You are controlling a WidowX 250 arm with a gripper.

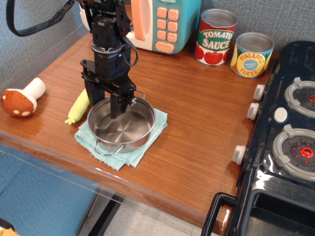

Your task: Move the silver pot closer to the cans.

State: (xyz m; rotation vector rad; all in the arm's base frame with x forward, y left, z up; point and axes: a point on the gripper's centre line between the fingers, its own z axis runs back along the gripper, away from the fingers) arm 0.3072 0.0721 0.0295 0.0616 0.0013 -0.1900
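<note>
Zero progress: silver pot (121, 123) on cloth (129, 153), far from cans (234, 46).
Gripper (104, 104) spread wide, straddling pot rim; grab + move right.

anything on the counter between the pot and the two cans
Nothing. In the observation.image view, the stretch from the pot up to the cans is bare wood; the cloth sits only under the pot.

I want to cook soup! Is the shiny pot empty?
Empty. The silver pot shows a bare shiny bottom; only one finger of the tool reaches inside.
</note>
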